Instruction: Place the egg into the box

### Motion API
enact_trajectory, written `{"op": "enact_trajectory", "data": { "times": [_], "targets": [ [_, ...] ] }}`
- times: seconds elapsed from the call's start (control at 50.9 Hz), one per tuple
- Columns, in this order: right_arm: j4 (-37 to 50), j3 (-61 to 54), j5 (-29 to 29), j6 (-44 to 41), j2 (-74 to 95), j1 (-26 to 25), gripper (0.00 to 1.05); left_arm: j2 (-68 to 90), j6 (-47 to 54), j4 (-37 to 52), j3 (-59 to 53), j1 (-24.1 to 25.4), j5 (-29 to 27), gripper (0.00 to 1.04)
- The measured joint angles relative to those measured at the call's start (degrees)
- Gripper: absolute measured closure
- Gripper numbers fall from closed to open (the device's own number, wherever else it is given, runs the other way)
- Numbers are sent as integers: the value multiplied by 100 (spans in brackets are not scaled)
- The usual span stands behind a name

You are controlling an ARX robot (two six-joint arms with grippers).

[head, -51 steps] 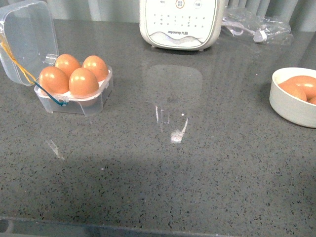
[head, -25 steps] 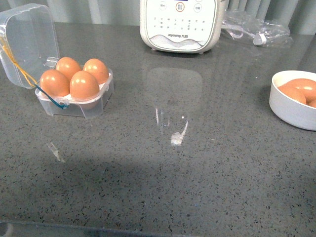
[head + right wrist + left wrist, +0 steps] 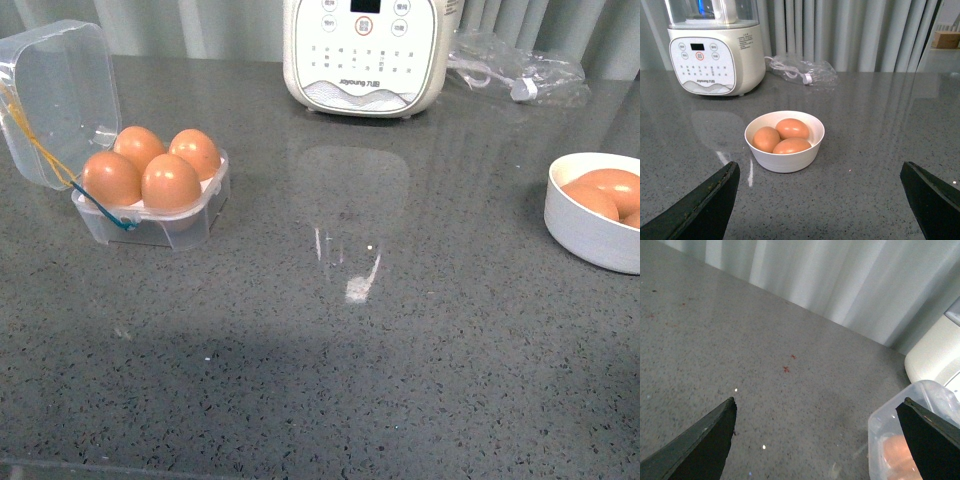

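Most of the front view is grey speckled countertop (image 3: 400,350), with a cream Joyoung appliance (image 3: 365,60) at top centre. At upper left the clear box (image 3: 150,228) stands lid-open, all four cups filled, the egg (image 3: 171,181) frontmost. At the right edge, a white bowl (image 3: 590,235) holds three spare eggs (image 3: 792,128). The left gripper (image 3: 818,402) and right gripper (image 3: 820,165) both gape empty. Loading looks done; closing the lid likely follows.

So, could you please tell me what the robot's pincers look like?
Only the wrist views show them. The left pincer and right pincer each show two black, flat, wedge-shaped fingers tapering to points. No cables, markings or arm links are in view.
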Motion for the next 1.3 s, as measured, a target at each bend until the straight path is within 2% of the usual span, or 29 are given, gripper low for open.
{"op": "enact_trajectory", "data": {
  "times": [0.196,0.393,0.491,0.609,0.648,0.766,0.903,1.099,1.139,1.197,1.296],
  "targets": [
    [0,0,0,0,0,0,7,1255,660,9,780,-256,-328,7],
    [0,0,0,2,0,0,7,1650,1029,-367,1261,-584,-424,7],
    [0,0,2,0,0,0,7,1683,1172,-793,1403,-866,-55,7],
    [0,0,2,0,0,0,7,1547,1145,-883,1403,-1152,398,7],
    [0,0,2,0,0,0,7,1443,1067,-951,1403,-1187,398,7],
    [0,0,2,0,0,0,7,1067,647,-1272,1355,-992,374,7],
    [0,0,2,0,0,-2,7,-269,-129,-2186,763,-527,625,7],
    [0,0,2,0,0,-2,7,-525,-249,-2203,732,-525,664,7],
    [0,0,2,0,0,0,7,-501,55,-1797,597,-562,457,13],
    [0,0,2,0,0,0,7,-584,765,-949,179,-599,223,27],
    [0,0,2,0,0,0,7,-973,1370,-745,-304,-708,177,48]
  ]
}}
